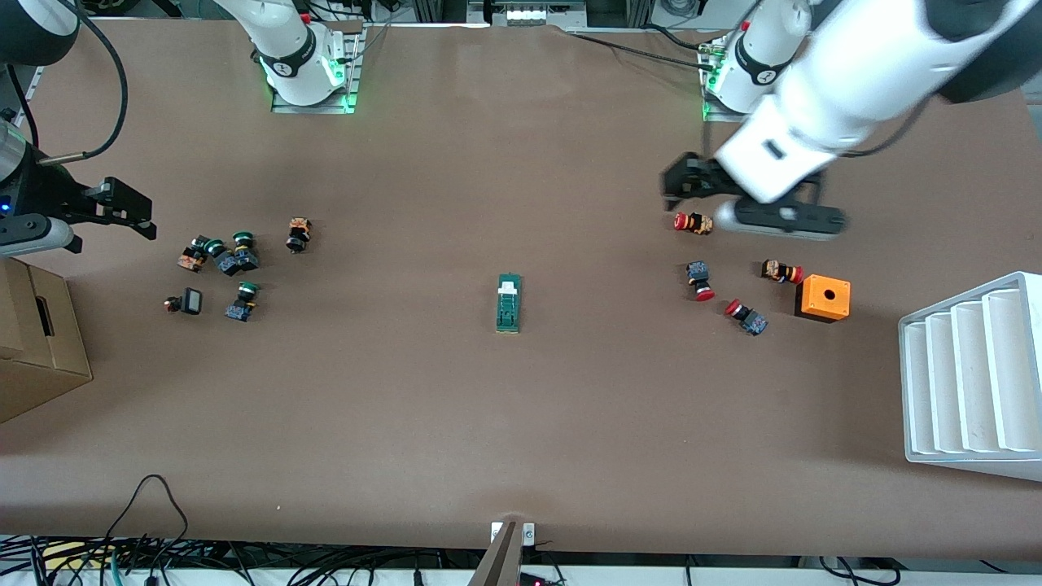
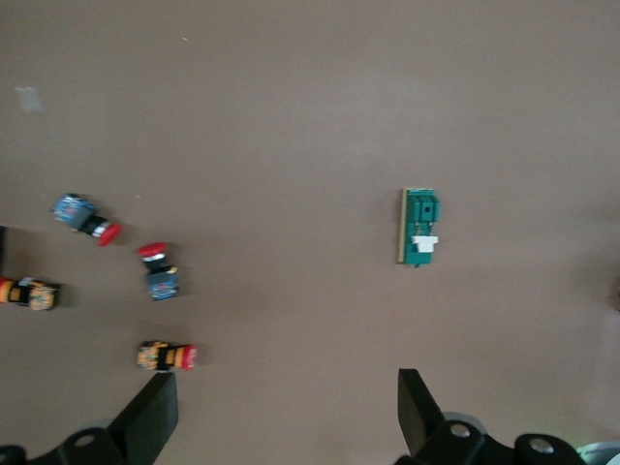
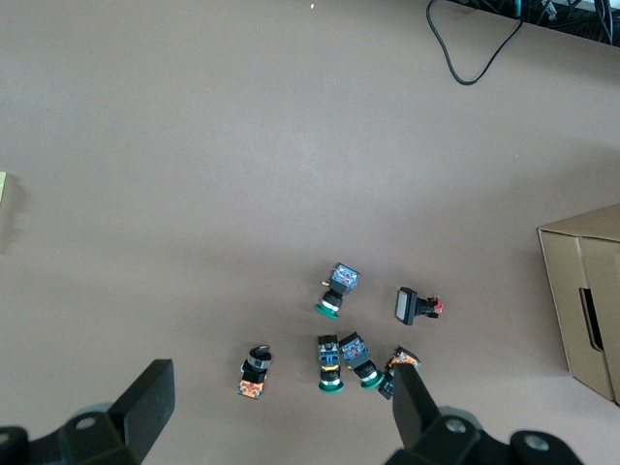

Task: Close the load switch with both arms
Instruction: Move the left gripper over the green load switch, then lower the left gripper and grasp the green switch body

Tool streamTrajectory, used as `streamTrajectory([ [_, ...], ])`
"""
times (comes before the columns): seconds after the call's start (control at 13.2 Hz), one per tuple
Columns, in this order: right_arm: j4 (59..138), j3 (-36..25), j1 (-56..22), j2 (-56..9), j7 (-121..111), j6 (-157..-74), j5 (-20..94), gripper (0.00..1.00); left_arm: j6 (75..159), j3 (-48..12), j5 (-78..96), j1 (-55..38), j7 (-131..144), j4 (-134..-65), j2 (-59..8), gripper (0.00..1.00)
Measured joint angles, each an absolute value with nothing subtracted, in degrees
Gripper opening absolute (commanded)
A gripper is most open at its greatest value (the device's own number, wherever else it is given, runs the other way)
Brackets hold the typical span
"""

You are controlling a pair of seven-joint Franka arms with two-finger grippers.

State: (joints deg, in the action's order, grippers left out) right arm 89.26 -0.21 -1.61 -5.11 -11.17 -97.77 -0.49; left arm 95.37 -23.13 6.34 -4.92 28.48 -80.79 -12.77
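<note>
Two grippers up, neither at work. Load switch [image 1: 509, 303] lies alone mid-table, white end toward bases, reachable by both. Left gripper [image 2: 281, 412] spread wide over red buttons [image 1: 698, 280]; right gripper [image 3: 276, 407] spread wide, empty, near green buttons [image 1: 236, 260].

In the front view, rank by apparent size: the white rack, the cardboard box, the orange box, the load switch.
Largest to smallest:
1. white rack
2. cardboard box, cut off by the frame edge
3. orange box
4. load switch
</note>
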Motion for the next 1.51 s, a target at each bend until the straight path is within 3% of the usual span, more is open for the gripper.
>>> streamTrajectory([
  [0.83,89.3,-0.3,-1.5,-5.3,-11.2,-97.8,-0.5,1.0,117.4,-24.3,-20.2,-28.3,65.9,-90.3,-21.8,1.0],
  [1.21,89.3,-0.4,-1.4,-5.5,-11.2,-97.8,-0.5,1.0,130.9,-24.3,-36.9,-32.9,88.8,-99.5,-25.7,1.0],
  [1.51,89.3,-0.5,-1.3,-6.2,-11.2,-97.7,-2.7,1.0,134.9,-24.3,-60.1,-35.0,114.2,-104.5,-30.6,1.0],
])
